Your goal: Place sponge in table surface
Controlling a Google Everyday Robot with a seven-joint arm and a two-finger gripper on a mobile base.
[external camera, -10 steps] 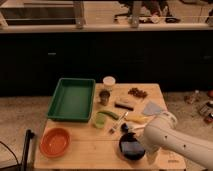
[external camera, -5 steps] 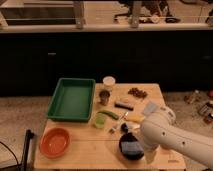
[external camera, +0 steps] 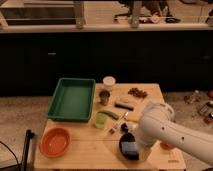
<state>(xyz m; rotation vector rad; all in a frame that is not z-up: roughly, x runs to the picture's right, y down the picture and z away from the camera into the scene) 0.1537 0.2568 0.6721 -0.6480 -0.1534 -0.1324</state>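
Sponge (external camera: pixel 131 148): blue-grey block inside the dark bowl (external camera: pixel 122 149), at the front edge of the table surface (external camera: pixel 87 154), right of centre. It's not on the wood.

My gripper (external camera: pixel 134 141) is right at that bowl, mostly hidden by my white arm (external camera: pixel 165 131). Can't tell if it's spread, closed or gripping the sponge.

Other containers:
- Green tray (external camera: pixel 72 98), back left, bare green floor showing.
- Orange bowl (external camera: pixel 55 142), front left, plain orange inside.
- Small green cup (external camera: pixel 100 120), mid-table, contents unclear.
- White cup (external camera: pixel 108 81) at the back edge, with the dark cup (external camera: pixel 104 96) just in front of it. Can't see into either.

A brown snack pile (external camera: pixel 137 92) and a dark bar (external camera: pixel 124 104) lie loose on the wood, back right.

The labels are too small to read.
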